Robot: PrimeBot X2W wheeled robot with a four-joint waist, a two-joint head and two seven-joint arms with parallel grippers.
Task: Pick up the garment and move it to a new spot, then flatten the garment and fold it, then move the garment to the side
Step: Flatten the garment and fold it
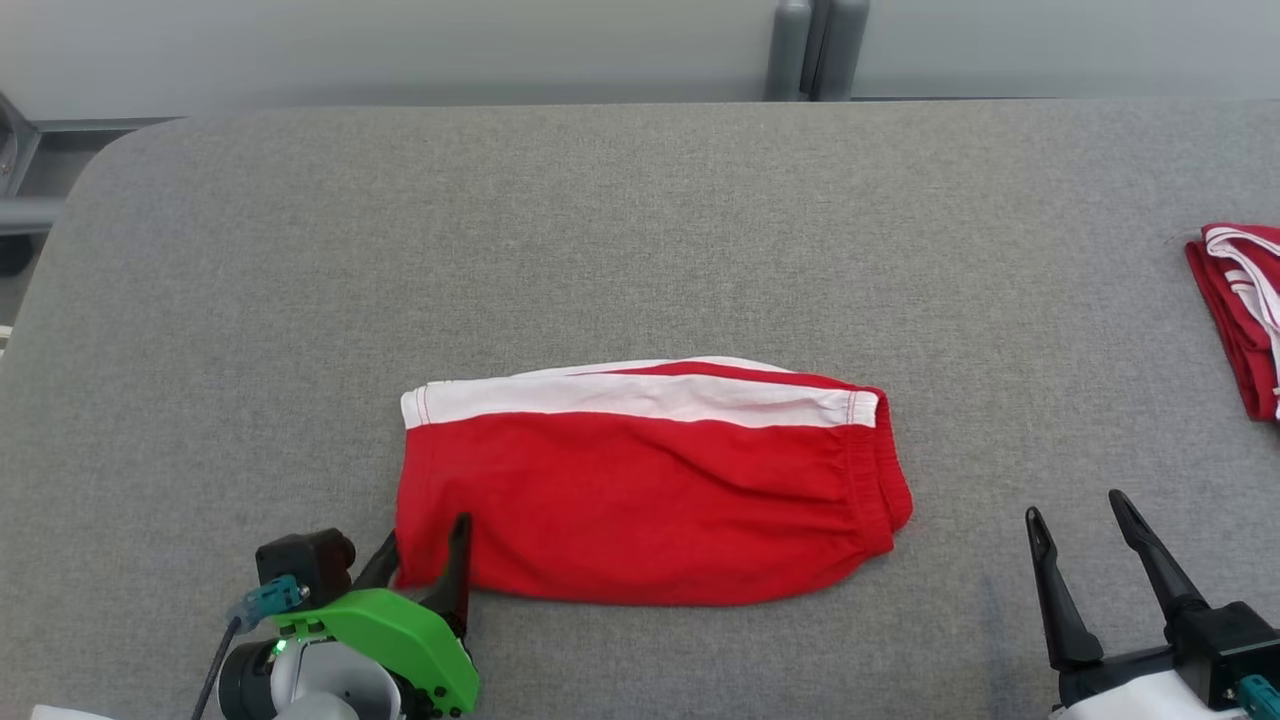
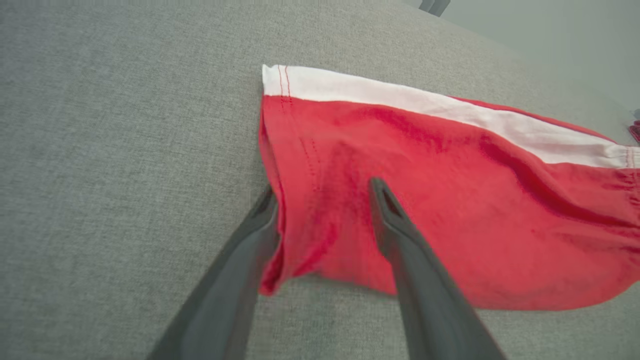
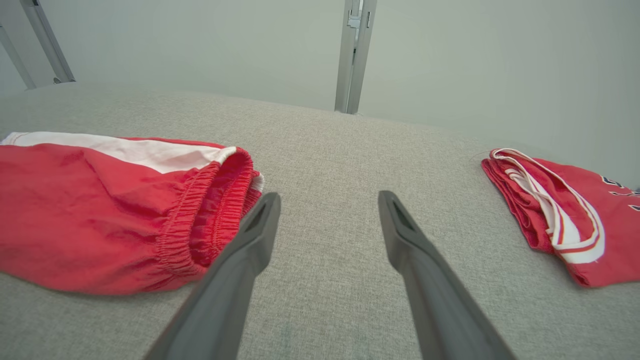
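Head view: the shorts (image 1: 640, 490) lie folded in the middle of the bench (image 1: 640, 230), with the waistband to the right. The left gripper (image 1: 425, 535) is at their near left corner, its fingers apart around the hem. If this arm draws away sideways, a finger could catch the hem and pull the fold open.

Left wrist view: one finger is outside the hem edge and the other lies over the red cloth. The corner between them is not pinched and looks a little raised. I think a low retreat could drag it, and a straight lift looks safer.

Right wrist view: the right gripper (image 3: 328, 196) is wide and empty, just beside the waistband. The other garment (image 3: 560, 215) lies folded to its right. If the shorts are pushed too far that way, the two may get mixed.
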